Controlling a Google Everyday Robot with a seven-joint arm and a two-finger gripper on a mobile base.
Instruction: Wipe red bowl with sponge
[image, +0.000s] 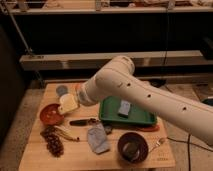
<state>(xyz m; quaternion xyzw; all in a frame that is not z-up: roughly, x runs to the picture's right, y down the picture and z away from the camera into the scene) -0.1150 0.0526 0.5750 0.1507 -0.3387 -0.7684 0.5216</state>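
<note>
Near the worktop's (35, 150) left edge, tool (67, 104) hovers, fingers apart and empty, just beside small orange-red bowl (51, 114). Blue-grey sponge block (124, 107) lies in green tray (142, 114), mid-worktop. Step in hand, likely: fetch sponge. Next: cross to tray, grasp.

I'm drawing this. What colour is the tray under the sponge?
Green tray, camera view; the gripper is beside the red bowl.

Gripper (68, 104) near left edge of table (35, 150) hides no part of red bowl (49, 115) rim; arm (150, 95) cut off at right, covers green tray (137, 120) back edge.
</note>
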